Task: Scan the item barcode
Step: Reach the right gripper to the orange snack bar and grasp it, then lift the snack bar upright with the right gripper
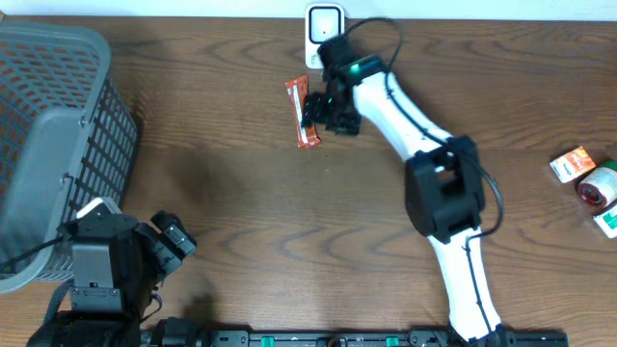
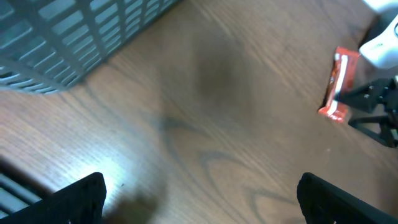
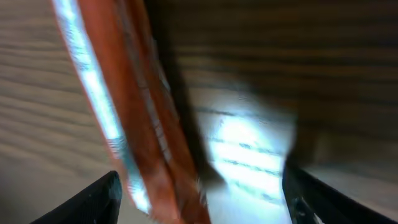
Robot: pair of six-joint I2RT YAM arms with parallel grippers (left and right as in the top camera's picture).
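Note:
The item, a long orange-red snack wrapper (image 1: 303,114), lies flat on the wooden table at the top centre. It also shows in the left wrist view as an orange-red wrapper (image 2: 339,84) at the right edge. My right gripper (image 1: 315,111) is low over it, open. In the right wrist view the blurred wrapper (image 3: 137,124) runs between the fingers, close to the left fingertip (image 3: 99,199) and well apart from the right one. No barcode can be made out. My left gripper (image 2: 202,199) hovers open over bare wood near the front left (image 1: 174,241).
A white box-shaped device (image 1: 325,24) stands at the table's back edge, just behind the right arm. A grey mesh basket (image 1: 53,145) fills the left side. Small packets (image 1: 574,164) and a round roll (image 1: 600,188) lie at the right edge.

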